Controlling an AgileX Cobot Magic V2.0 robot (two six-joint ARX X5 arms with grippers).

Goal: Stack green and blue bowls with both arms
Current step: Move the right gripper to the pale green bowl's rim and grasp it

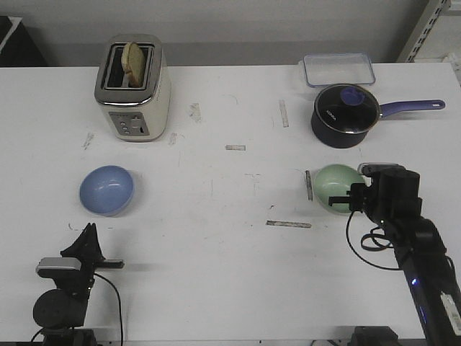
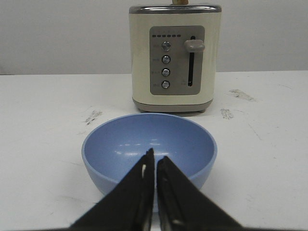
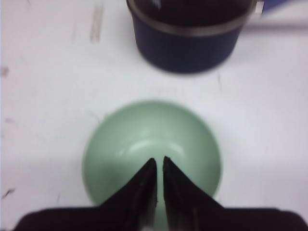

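Note:
The blue bowl (image 1: pixel 106 189) sits upright and empty on the left of the white table, in front of the toaster. It also shows in the left wrist view (image 2: pixel 149 149). My left gripper (image 1: pixel 88 232) is low near the table's front edge, just short of that bowl, with its jaws shut and empty (image 2: pixel 155 159). The green bowl (image 1: pixel 333 184) sits upright on the right, in front of the saucepan, and shows in the right wrist view (image 3: pixel 151 139). My right gripper (image 1: pixel 338 200) hovers over the green bowl's near side, jaws shut and empty (image 3: pixel 159 161).
A cream toaster (image 1: pixel 133 86) with bread in it stands at the back left. A dark navy saucepan (image 1: pixel 346 114) with a glass lid and long handle stands behind the green bowl. A clear lidded container (image 1: pixel 338 69) lies at the back right.

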